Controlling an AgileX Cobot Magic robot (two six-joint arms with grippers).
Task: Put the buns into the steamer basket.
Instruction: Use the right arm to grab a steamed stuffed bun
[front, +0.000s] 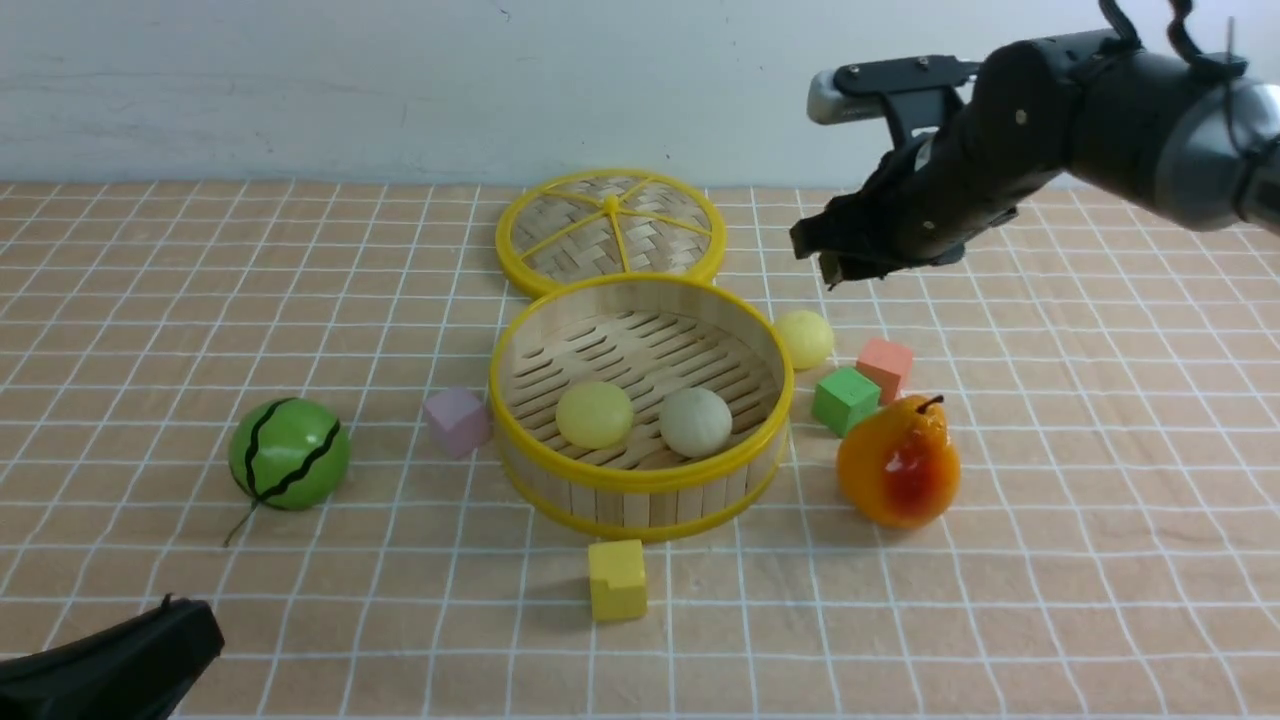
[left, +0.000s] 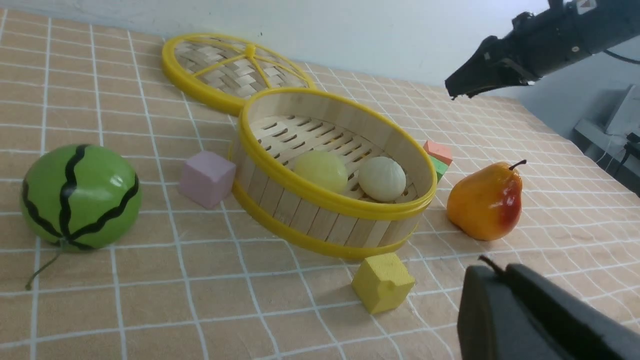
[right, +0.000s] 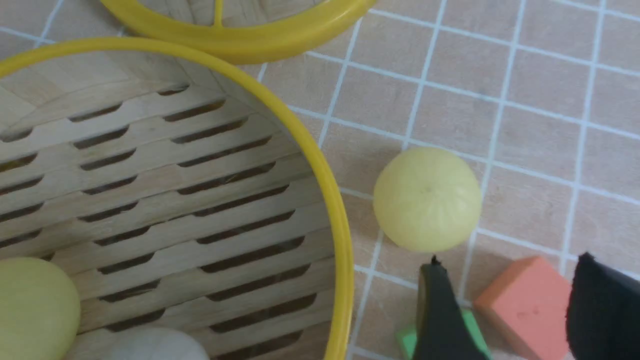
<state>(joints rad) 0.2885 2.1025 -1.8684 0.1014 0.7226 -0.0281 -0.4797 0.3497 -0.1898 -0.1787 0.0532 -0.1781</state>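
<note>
bun (front: 803, 338) between basket rim (front: 640, 282) and cubes (front: 885, 368), clear above

- The right arm (front: 1100, 110) reaches in high, beyond and to the right of the steamer basket (front: 640, 505).
- The right hand (front: 838, 262) tilts downward, its fingers parted and holding nothing.
- The left hand (front: 170, 630) sits low, nearer than the basket and to its left, fingers closed together.

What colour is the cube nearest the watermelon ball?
Pale lilac-pink cube, best seen in the left wrist view.

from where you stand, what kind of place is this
Probably a lab test bench staged as a play kitchen: a grid-patterned tabletop against a bare wall, a toy pear and watermelon ball, and a bamboo steamer basket.
</note>
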